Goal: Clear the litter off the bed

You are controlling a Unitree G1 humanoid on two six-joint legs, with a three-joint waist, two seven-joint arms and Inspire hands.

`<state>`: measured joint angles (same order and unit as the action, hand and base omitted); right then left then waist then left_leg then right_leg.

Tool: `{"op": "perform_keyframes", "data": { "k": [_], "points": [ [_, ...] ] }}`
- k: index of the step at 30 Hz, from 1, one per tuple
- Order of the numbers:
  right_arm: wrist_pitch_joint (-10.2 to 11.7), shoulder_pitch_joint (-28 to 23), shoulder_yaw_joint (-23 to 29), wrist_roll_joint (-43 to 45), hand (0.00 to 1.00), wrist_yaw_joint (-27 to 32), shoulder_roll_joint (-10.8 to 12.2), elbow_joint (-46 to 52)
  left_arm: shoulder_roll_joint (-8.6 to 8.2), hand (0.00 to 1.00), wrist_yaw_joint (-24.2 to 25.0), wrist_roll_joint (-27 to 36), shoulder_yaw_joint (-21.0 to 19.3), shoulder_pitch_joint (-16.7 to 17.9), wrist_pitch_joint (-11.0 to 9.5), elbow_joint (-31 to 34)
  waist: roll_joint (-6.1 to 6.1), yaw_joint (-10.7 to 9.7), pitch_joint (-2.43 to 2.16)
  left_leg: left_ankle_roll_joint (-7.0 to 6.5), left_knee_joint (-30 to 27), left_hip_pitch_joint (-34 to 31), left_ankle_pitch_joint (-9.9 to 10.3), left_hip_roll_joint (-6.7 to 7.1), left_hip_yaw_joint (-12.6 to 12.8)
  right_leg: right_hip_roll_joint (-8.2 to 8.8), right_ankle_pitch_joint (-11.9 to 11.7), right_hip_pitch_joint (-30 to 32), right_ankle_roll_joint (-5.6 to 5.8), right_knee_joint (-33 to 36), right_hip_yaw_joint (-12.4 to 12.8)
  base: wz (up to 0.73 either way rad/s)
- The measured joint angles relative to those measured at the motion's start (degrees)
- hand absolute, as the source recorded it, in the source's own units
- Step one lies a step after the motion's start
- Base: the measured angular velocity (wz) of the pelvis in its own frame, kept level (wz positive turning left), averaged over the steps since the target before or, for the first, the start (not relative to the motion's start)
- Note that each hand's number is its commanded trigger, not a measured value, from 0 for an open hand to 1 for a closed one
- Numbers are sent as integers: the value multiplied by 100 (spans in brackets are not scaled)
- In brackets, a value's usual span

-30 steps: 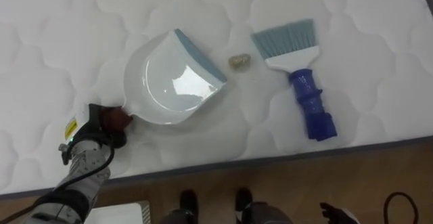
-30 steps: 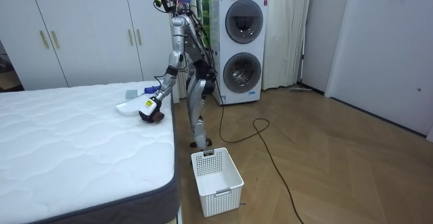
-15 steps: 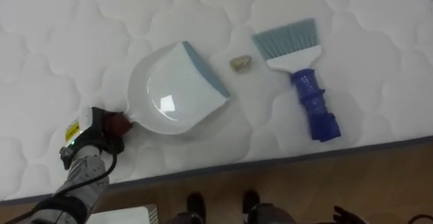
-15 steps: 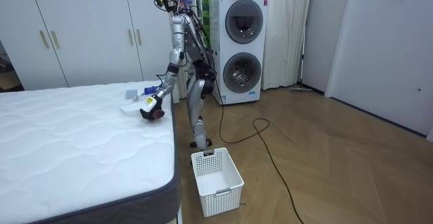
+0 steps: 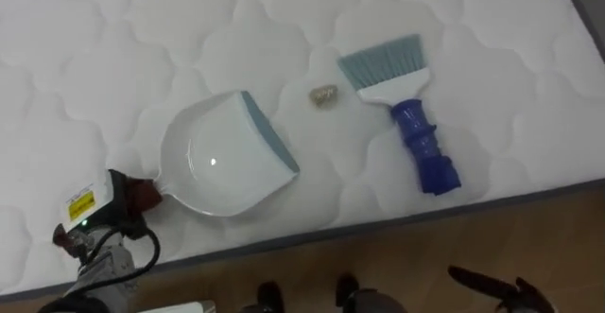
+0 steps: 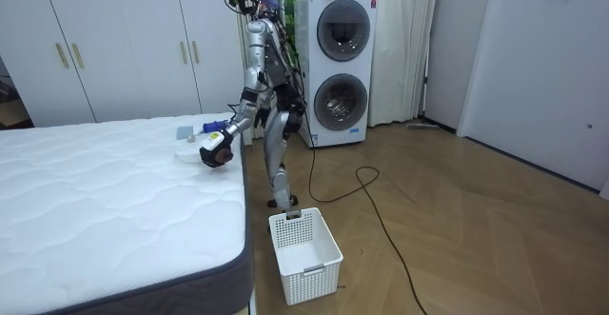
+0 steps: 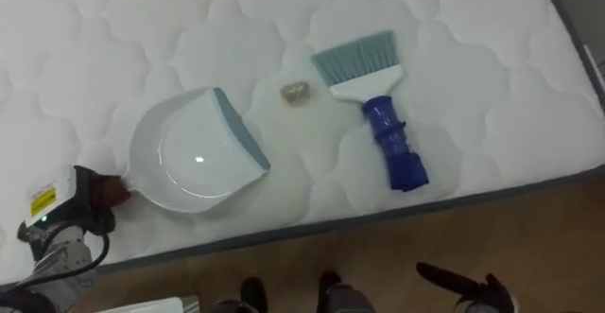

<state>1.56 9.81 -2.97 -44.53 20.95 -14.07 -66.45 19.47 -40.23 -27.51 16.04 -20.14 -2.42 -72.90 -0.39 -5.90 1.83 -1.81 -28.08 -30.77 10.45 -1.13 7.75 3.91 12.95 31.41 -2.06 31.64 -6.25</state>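
Down at the bed's [image 5: 95, 48] near edge, the left hand [image 5: 106, 209] has its fingers curled round the dustpan's [image 5: 213, 166] handle.
The white pan sits flat over the bed, its blue-grey lip turned toward a small scrap [image 5: 324, 95]. Just past the scrap lies a blue-handled brush [image 5: 406, 114]. The right hand [image 5: 492, 285] shows below the bed's edge; it is wide open.

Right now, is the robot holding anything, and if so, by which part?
Yes: the left robot hand grips the dustpan by its short handle. The right robot hand holds nothing.
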Motion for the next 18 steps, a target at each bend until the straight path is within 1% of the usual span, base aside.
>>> {"op": "perform_keyframes", "data": {
  "k": [2,4,5,6,7,10,11,16,18],
  "points": [
    [-19,50,107,7,0,259,-4,92,16,100,-133,-171,-13,13,61,-30,-21,5,-4,2,-27,-5,1,-19,-8,4,-12,-17,-8,-24,4,0],
    [-32,124,183,-22,0,576,-8,246,14,100,-278,-203,3,29,117,-31,-24,-3,-5,2,-29,2,1,-21,-9,5,-18,-33,-6,-37,-2,0],
    [-45,145,192,-19,0,643,-8,277,14,100,-314,-207,5,33,127,-31,-24,-2,-5,2,-29,4,1,-23,-9,2,-25,-39,-5,-47,-1,0],
    [-97,144,214,40,0,811,-8,471,14,100,-411,-238,27,47,160,-29,-24,-8,-5,2,-31,4,1,-25,-7,-3,-35,-43,-2,-59,3,0],
    [-136,134,216,255,0,989,-8,695,12,100,-473,-328,34,56,218,-29,-23,-11,-4,1,-36,-2,2,-27,-7,-7,-43,-43,2,-73,7,-3],
    [-152,132,274,905,0,1402,-11,1164,-10,100,-598,-599,20,51,298,-23,-24,2,-4,-2,-35,5,3,-25,-9,9,-52,-48,5,-73,0,0],
    [-160,134,282,1019,0,1482,-11,1265,-12,100,-610,-605,20,51,303,-23,-23,5,-4,-3,-36,10,3,-30,-9,13,-52,-49,6,-71,-3,0],
    [-160,182,216,2254,0,1959,1,1913,-48,100,-626,-707,-12,38,446,23,-16,44,0,-6,-58,10,6,-57,1,18,-52,-48,6,-48,-14,0],
    [-157,188,193,2497,0,2054,0,2125,-62,100,-625,-704,-2,48,449,24,-5,64,7,-7,-49,12,6,-54,1,20,-51,-40,5,-41,-13,0]
  ]
}}
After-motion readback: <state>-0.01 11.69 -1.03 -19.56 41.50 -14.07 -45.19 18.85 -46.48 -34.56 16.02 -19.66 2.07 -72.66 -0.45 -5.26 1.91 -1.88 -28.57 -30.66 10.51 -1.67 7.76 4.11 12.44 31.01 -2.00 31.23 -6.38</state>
